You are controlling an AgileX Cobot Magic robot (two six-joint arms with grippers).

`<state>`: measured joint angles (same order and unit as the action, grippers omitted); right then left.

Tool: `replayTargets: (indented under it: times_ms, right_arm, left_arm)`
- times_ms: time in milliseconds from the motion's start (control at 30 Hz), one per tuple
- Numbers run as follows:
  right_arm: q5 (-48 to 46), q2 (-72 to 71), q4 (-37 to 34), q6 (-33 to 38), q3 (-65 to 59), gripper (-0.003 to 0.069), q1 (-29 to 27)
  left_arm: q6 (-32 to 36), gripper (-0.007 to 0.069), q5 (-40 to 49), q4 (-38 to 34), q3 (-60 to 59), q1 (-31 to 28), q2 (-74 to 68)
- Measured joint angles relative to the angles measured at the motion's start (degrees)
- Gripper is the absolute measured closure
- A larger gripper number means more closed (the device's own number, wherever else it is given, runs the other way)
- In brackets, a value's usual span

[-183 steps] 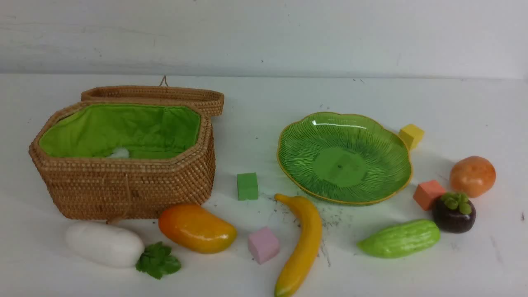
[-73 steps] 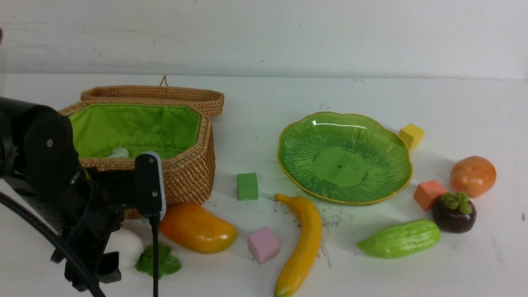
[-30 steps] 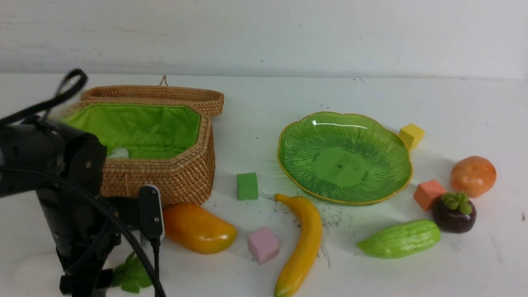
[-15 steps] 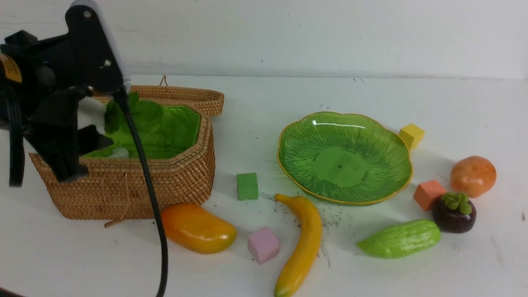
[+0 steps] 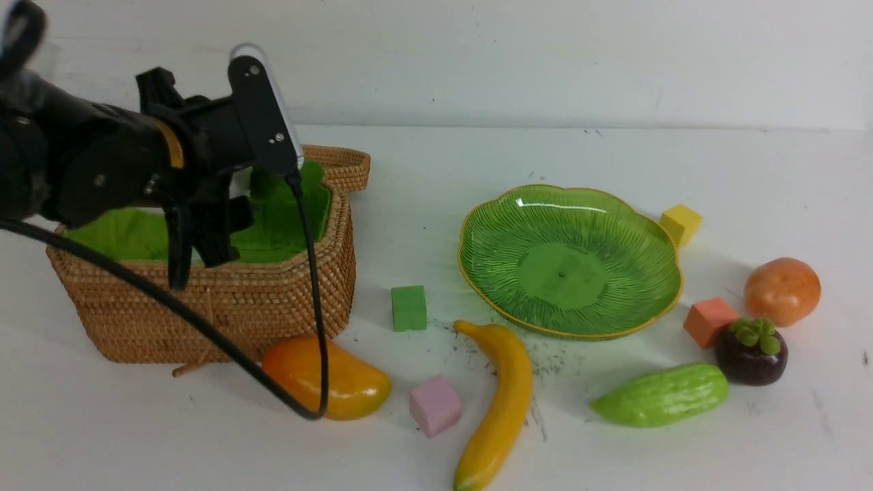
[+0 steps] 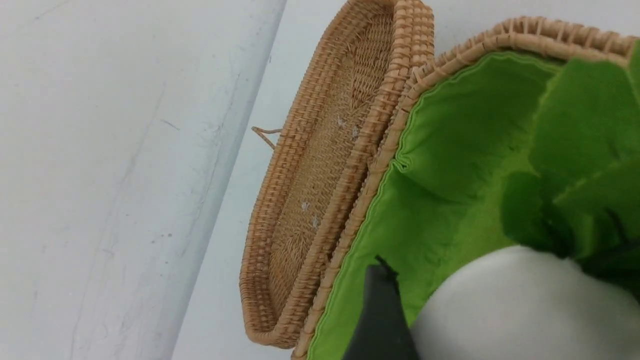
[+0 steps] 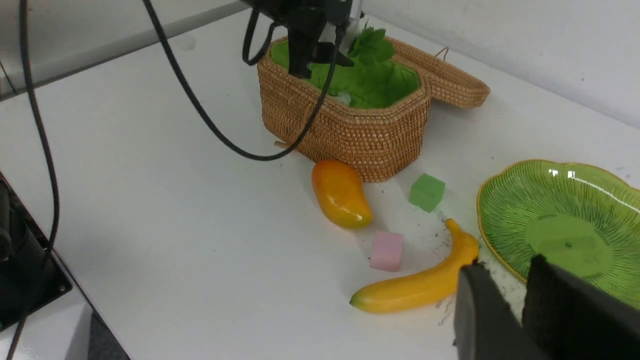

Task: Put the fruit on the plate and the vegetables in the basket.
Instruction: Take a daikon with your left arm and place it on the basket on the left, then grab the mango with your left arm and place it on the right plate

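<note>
My left gripper (image 5: 201,245) is shut on the white radish (image 6: 510,305) and holds it over the open basket (image 5: 225,307). The radish's green leaves (image 6: 575,200) hang above the green lining. One finger (image 6: 380,310) shows beside the radish. The mango (image 5: 327,378) lies in front of the basket and the banana (image 5: 501,402) lies near the plate (image 5: 569,262), which holds nothing. The gourd (image 5: 661,395), the mangosteen (image 5: 750,351) and the orange ball (image 5: 781,290) lie to the right. My right gripper (image 7: 505,270) holds nothing, its jaws nearly together, held up well short of the banana and the plate.
The basket's lid (image 5: 341,164) lies open behind it. Foam cubes lie around: green (image 5: 409,308), pink (image 5: 435,404), orange (image 5: 709,322), yellow (image 5: 680,224). A black cable (image 5: 314,307) hangs from my left arm across the basket's front and the mango.
My left gripper took the radish off the table in front of the basket, lifted it and has moved right over the basket's opening. Nothing else has moved.
</note>
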<state>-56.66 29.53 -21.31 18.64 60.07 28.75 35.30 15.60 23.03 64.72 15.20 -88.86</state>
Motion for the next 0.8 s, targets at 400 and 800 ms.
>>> replayTargets:
  times_ms: [400,800]
  right_arm:
    - [-2.6,0.0,0.0,-0.8,0.0,0.0497,0.0]
    - [-2.6,0.0,0.0,-0.8,0.0,0.0496,0.0]
  left_arm:
    - [-18.1,-0.0038,5.7,8.7,0.0,0.0,1.2]
    - [-40.8,0.042,18.7,-9.8,0.1,2.4,13.4]
